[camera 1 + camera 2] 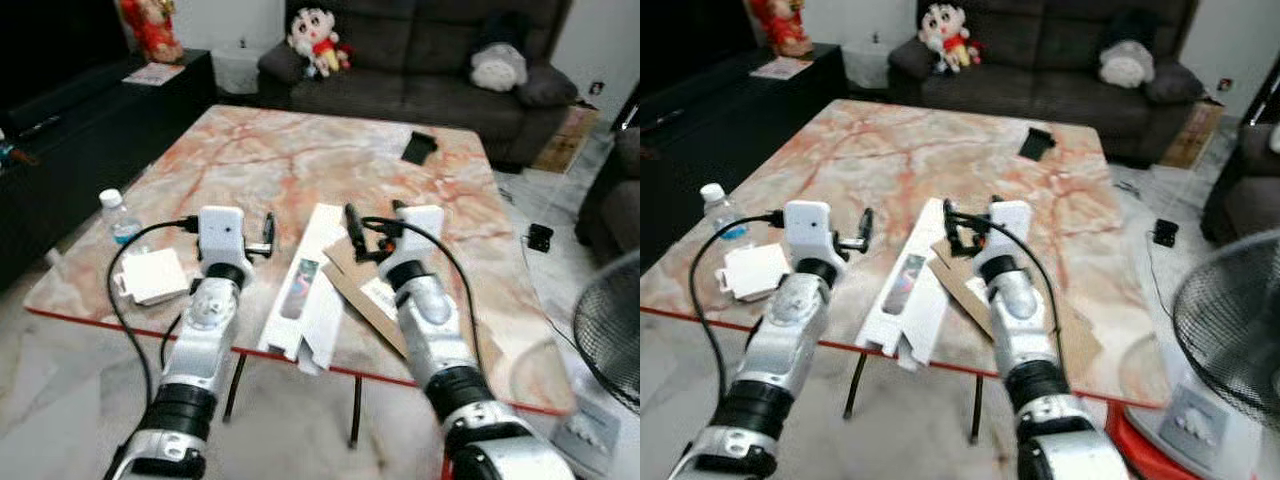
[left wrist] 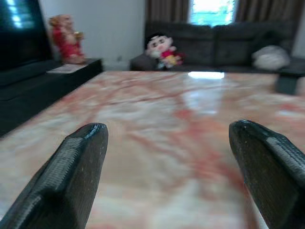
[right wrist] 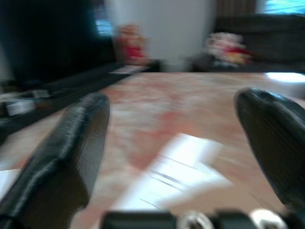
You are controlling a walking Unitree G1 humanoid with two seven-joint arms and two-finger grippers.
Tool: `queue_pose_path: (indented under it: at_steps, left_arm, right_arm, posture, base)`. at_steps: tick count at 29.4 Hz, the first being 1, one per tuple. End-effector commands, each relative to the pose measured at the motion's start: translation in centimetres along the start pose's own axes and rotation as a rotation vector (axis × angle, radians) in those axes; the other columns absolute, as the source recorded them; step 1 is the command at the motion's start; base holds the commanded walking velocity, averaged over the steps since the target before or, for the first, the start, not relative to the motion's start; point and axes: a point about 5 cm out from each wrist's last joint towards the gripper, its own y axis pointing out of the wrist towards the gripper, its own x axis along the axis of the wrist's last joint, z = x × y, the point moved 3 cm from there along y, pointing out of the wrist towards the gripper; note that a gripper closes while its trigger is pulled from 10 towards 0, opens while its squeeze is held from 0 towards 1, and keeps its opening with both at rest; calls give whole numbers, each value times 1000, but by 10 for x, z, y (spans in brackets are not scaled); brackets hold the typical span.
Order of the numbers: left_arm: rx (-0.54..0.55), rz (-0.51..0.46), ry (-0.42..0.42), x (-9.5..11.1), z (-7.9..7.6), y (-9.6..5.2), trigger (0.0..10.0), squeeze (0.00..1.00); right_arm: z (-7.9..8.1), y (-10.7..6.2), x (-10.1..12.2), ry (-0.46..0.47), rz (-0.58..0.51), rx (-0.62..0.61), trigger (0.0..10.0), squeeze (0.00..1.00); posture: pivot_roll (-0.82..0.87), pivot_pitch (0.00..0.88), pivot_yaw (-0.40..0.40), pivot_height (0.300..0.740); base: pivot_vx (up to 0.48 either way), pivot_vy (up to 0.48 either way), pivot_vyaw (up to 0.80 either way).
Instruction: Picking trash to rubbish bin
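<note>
On the marble table [image 1: 270, 150] lies a long flattened white box [image 1: 305, 295], its near end over the front edge. A brown cardboard piece [image 1: 352, 290] lies beside it under my right arm. A crumpled white paper packet [image 1: 152, 275] and a small water bottle [image 1: 120, 220] sit at the front left. My left gripper [image 1: 256, 238] is open well above the table, left of the white box. My right gripper [image 1: 374, 222] is open over the far end of the cardboard. The white box [image 3: 183, 167] lies blurred ahead between the right fingers [image 3: 71, 152].
A small black object [image 1: 418, 147] lies at the table's far right. A dark sofa [image 1: 420, 70] with plush toys stands behind, and a black cabinet [image 1: 90, 120] runs along the left. A fan [image 1: 610, 340] stands on the floor at the right.
</note>
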Motion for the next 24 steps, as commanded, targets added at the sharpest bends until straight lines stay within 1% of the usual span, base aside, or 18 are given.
queue_pose_path:
  at_steps: [1,6,13,18,20,22,24]
  left_arm:
    - [-48,-8,-27,4,-14,1,10000,0]
    - [-58,-4,-26,3,-16,0,10000,0]
    - [-79,48,-41,-6,-17,-3,10000,0]
    - [-93,120,-65,-18,-17,-5,10000,0]
    - [-87,151,-102,-22,-15,-5,10000,0]
    - [-86,167,-98,-24,-13,-5,10000,0]
    - [-87,191,-76,-28,-10,-6,10000,0]
  right_arm:
    - [-13,-2,4,-14,-5,-32,10000,0]
    - [-13,-2,4,-14,-5,-32,10000,0]
    - [-13,-2,3,-14,-4,-31,10000,0]
    - [-13,-2,3,-14,-3,-29,10000,0]
    - [-13,-2,3,-14,-3,-28,10000,0]
    - [-13,-2,3,-15,-2,-28,10000,0]
    - [-13,-2,3,-15,-2,-28,10000,0]
  posture:
    - [69,9,-35,740]
    - [69,9,-35,740]
    - [69,14,-36,740]
    - [70,15,-37,740]
    - [69,15,-38,740]
    - [69,15,-38,740]
    - [68,16,-39,740]
  base:
    - [0,0,0]
    - [0,0,0]
    - [0,0,0]
    - [0,0,0]
    - [0,0,0]
    - [0,0,0]
    - [0,0,0]
